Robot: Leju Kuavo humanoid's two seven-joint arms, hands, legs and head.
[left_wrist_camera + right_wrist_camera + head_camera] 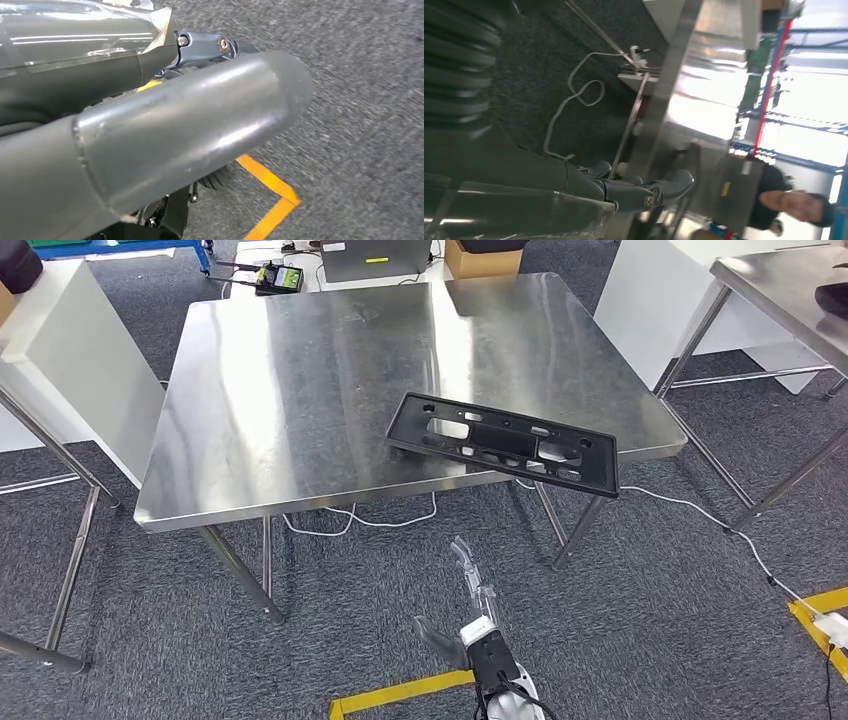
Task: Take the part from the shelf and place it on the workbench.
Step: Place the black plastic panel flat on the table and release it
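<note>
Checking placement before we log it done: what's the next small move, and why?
Probably draw the right hand back and leave the black part where it lies. The part lies flat at the front right edge, and its near corner seems to overhang. The hand hangs open below the bench, apart from the part, so it's free to withdraw.

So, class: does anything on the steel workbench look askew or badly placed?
Yes. The black part lies skewed at the workbench's front right edge, one corner jutting past it over the carpet, so it looks precarious.
</note>
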